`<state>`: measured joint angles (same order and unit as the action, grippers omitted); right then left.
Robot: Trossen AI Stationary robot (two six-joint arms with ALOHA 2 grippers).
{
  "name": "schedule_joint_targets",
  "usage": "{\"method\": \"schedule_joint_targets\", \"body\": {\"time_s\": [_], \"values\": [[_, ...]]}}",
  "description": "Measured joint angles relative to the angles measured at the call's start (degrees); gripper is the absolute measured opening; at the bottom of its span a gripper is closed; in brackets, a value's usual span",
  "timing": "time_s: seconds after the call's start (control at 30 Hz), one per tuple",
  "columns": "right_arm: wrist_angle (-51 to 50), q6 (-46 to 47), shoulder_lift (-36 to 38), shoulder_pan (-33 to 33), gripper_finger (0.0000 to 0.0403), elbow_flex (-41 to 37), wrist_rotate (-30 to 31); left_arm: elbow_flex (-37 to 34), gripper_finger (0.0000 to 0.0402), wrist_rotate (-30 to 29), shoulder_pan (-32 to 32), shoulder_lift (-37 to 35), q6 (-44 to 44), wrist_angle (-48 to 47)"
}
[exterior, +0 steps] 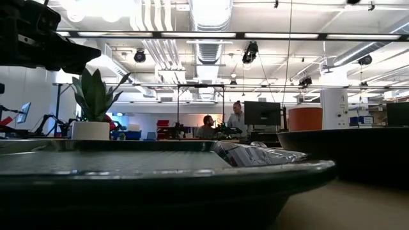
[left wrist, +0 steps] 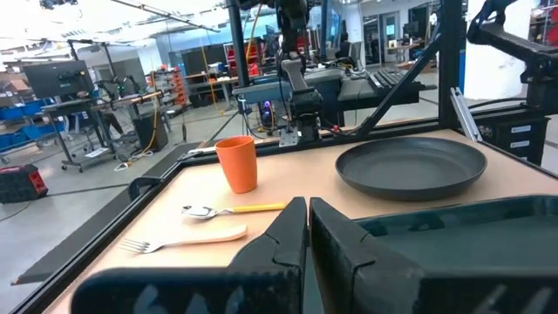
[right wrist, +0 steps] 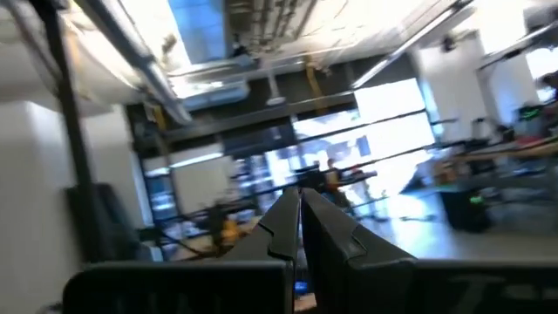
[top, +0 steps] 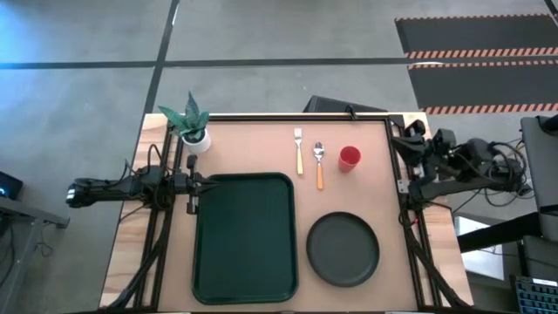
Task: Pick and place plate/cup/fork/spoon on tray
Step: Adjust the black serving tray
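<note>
Both sets of jaws are together and hold nothing: my left gripper waits at the tray's 10 o'clock corner, my right gripper at the table's right edge. I judge nothing is started; the first pick needs an arm to reach out and open.

I count one plate at the tray's 3 o'clock, and at its 1 o'clock one cup, one fork, one spoon.

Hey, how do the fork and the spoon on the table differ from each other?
The fork ends in tines; the spoon ends in a rounded bowl. The fork lies nearer the plant, the spoon nearer the cup. The spoon reaches closer to the plate. Both have silver heads and lie parallel, off the tray.
</note>
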<state>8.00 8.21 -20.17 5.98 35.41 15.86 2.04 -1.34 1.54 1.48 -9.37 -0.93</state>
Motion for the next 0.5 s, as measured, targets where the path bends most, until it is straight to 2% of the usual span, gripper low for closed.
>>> {"method": "schedule_joint_targets", "body": {"time_s": [0.13,0.27,0.5], "values": [[0.0,3.8,-7.8,0.0,0.0009,6.1,-2.9,0.0,0.0000,0.0,0.0,0.0,0.0,0.0],[-0.4,1.7,-15.4,0.0,0.0009,12.0,-3.9,0.0,0.0000,0.2,0.0,0.0,0.7,0.2],[-5.4,-1.9,-25.3,0.0,0.0009,22.5,-4.1,0.0,0.0000,1.4,0.0,0.0,14.2,4.2]]}}
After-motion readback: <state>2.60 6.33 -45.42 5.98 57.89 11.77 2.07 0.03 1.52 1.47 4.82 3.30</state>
